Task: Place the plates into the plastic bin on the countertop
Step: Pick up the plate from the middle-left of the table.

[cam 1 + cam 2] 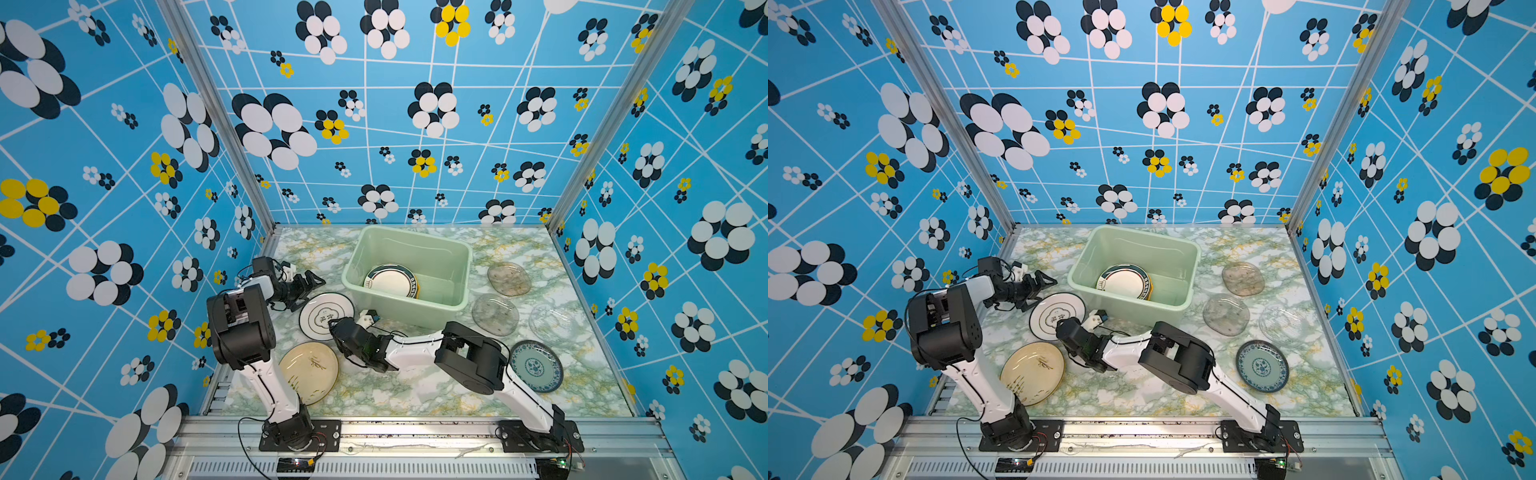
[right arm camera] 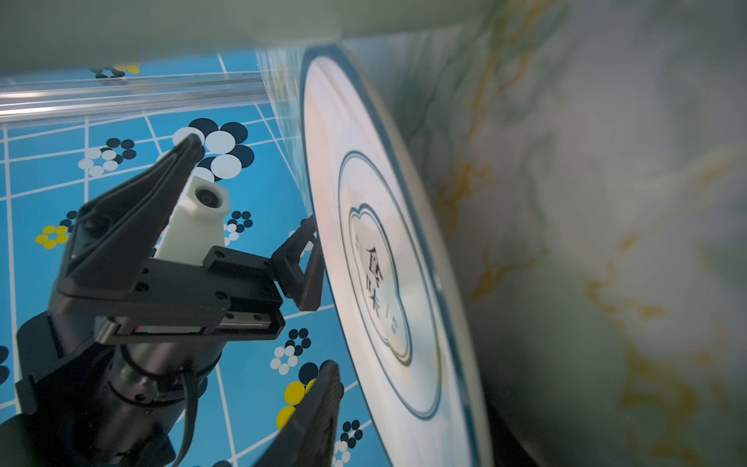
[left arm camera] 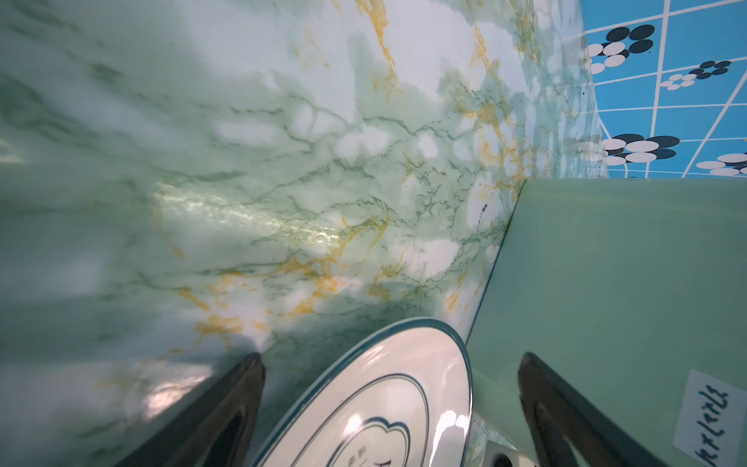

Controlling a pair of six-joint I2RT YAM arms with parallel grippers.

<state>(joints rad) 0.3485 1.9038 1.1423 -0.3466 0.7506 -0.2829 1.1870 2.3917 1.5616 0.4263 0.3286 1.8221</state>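
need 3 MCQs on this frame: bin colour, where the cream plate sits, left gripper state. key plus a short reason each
1. What colour is the plastic bin?
A) white B) pale green C) blue
2. Where is the cream plate?
A) inside the bin B) lifted in the air C) flat on the countertop beside the left arm
3. How is the left gripper?
A) open B) shut on a plate C) shut, empty

Key: 1 B, its walls read mint green in both top views. 2 C, it lies on the marble next to that arm's lower link. 3 A, the left wrist view shows its fingers wide apart.
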